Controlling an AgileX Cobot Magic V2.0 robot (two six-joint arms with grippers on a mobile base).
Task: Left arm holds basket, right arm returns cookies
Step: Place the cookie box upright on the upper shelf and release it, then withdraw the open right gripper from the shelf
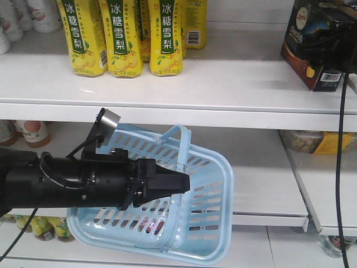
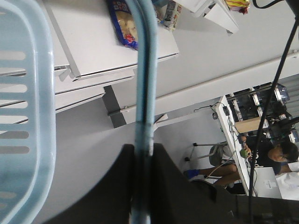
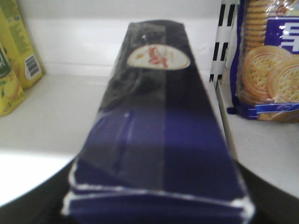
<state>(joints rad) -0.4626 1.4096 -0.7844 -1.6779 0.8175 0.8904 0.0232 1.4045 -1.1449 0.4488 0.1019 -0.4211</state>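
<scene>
My left claw (image 1: pixel 181 181) clamps the tilted basket's (image 1: pixel 212 223) handle (image 2: pixel 145 70) while my right claw (image 3: pixel 154 205) lets go of the cookies (image 1: pixel 318 47) on the shelf's (image 1: pixel 167 84) right end; releasing early could topple them.

You see: light blue slotted basket (image 1: pixel 209 184); dark navy-and-brown cookies (image 1: pixel 315 42) box with white oval logo; yellow drink cartons (image 1: pixel 125 36) with green labels; white shelf (image 1: pixel 223 84); black left arm (image 1: pixel 67 178).
</scene>
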